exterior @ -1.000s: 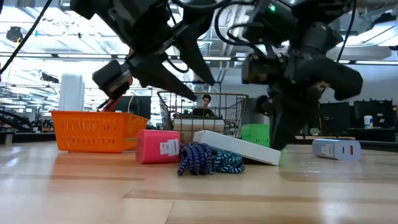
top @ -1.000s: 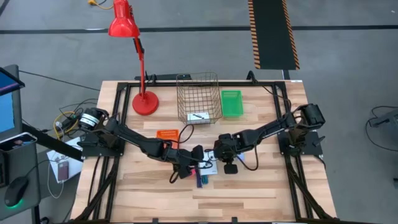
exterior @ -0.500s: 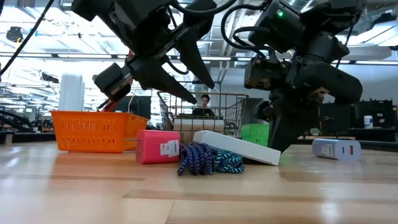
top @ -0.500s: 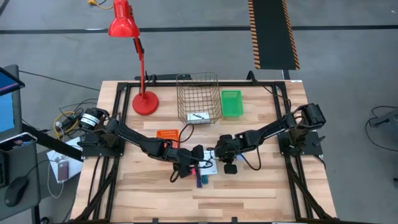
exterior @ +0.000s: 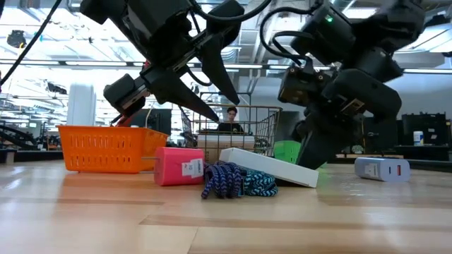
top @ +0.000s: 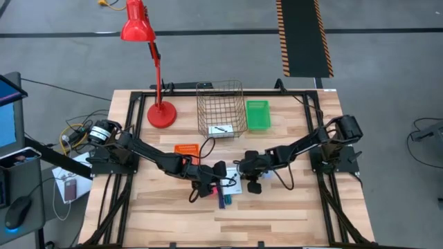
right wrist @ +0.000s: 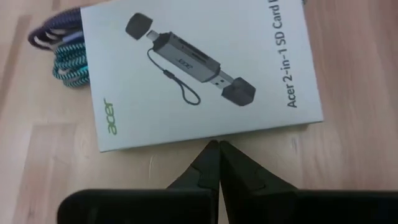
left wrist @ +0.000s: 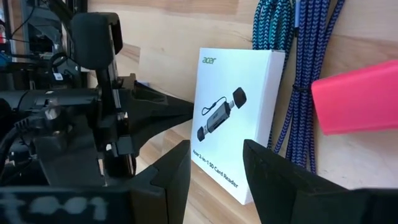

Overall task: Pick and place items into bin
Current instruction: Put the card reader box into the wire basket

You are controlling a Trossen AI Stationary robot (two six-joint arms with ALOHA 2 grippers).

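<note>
From above, both arms met mid-counter over a flat white card box (top: pixel 232 185), well short of the wire bin (top: pixel 220 108). At counter level, the box lay tilted on braided blue-teal cables (exterior: pixel 233 181) beside a pink block (exterior: pixel 179 166). The left gripper (left wrist: pixel 216 171) stood open above the glossy box. The right gripper (right wrist: pixel 215 163), fingers pressed together, touched the box's edge on the woodgrain counter (right wrist: pixel 348 168).
</note>
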